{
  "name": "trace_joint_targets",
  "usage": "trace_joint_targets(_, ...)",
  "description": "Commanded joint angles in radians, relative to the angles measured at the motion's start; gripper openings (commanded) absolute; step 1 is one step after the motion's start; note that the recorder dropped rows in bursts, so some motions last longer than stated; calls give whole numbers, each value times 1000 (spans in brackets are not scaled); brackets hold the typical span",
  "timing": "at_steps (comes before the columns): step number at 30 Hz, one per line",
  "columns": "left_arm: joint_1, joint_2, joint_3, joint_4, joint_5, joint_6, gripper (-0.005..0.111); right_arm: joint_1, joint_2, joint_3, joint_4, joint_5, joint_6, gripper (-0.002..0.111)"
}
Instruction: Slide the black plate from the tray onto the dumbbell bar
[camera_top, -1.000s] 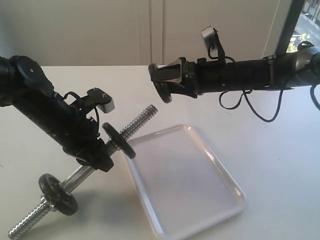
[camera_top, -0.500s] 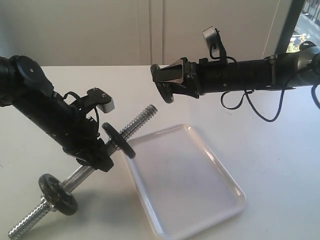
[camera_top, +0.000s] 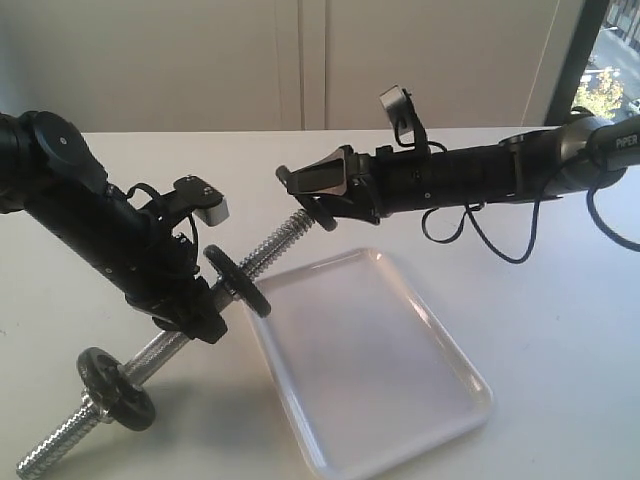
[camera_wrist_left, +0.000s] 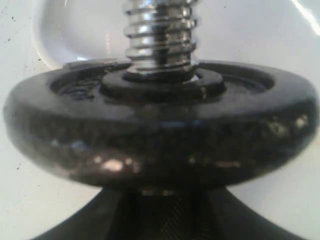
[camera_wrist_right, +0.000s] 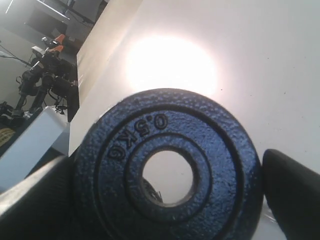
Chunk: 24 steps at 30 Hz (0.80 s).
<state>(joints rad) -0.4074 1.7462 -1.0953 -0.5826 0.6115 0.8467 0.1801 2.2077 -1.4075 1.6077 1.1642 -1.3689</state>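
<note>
My left gripper (camera_top: 196, 308) is shut on the smooth middle of the chrome dumbbell bar (camera_top: 272, 243) and holds it tilted, threaded end up and to the right. Two shiny black discs (camera_top: 238, 281) (camera_top: 118, 388) sit on the bar. One disc (camera_wrist_left: 160, 135) fills the left wrist view, with the threads (camera_wrist_left: 159, 35) rising from it. My right gripper (camera_top: 318, 203) is shut on the black plate (camera_top: 323, 214), edge-on right at the bar's upper tip. In the right wrist view the plate (camera_wrist_right: 220, 165) shows its 0.5 KG face between the fingers (camera_wrist_right: 295, 195). The white tray (camera_top: 380, 370) lies empty below.
The white tabletop (camera_top: 560, 330) spreads around the tray. A pale wall (camera_top: 200, 60) stands behind, and a window edge (camera_top: 580, 50) shows at the far right. A cable (camera_top: 500, 240) hangs under the right arm.
The right gripper has moved left and slightly down with the black plate, from well off the bar's upper end to right at its tip. The left arm and bar have not moved.
</note>
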Motion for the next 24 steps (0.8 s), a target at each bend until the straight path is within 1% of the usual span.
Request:
trace_joint_targets(1, -4, -43, -16, -93, 32, -1, 0, -1, -16, -12, 59, 57, 4, 0)
trace_joint_targets(10, -4, -43, -16, -93, 32, -1, 0, -17, -16, -25, 75, 57, 22, 0)
trace_joint_targets(16, -4, -43, -16, -93, 30, -1, 0, -77, -20, -60, -11, 57, 147, 0)
trace_joint_targets(24, -4, -43, -16, -93, 30, -1, 0, -81, -23, -62, -100, 57, 243, 0)
